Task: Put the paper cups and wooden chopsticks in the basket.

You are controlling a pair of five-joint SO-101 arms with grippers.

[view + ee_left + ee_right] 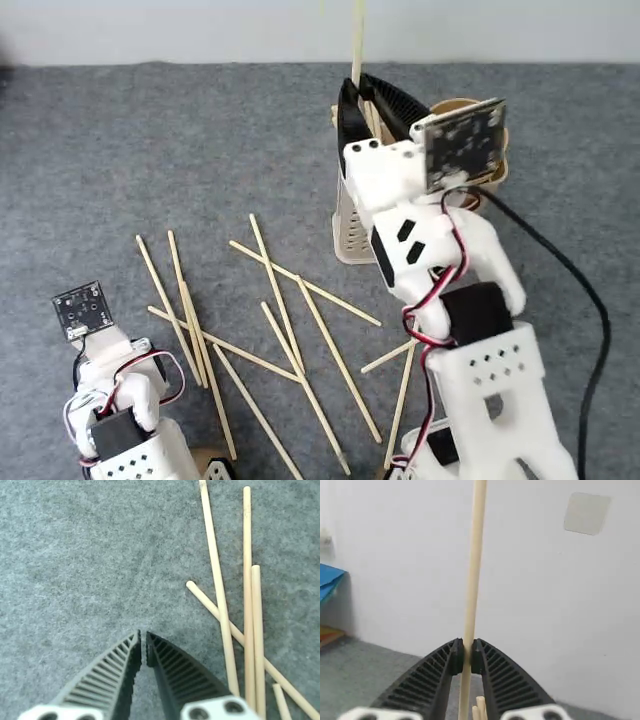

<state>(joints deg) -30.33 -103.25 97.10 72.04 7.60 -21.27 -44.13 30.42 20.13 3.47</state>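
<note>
- right gripper [467, 656] clamped on 1 chopstick [476, 555], upright over basket [350, 240], most of its length above the jaws
- left gripper [141, 647] almost closed, empty, over mat [75, 555], just beside loose chopsticks [248, 580]
- more of them scattered on mat near basket
- look light, stiff, thin, smooth; may pivot or slip in jaws, so pinch across, near the middle
</note>
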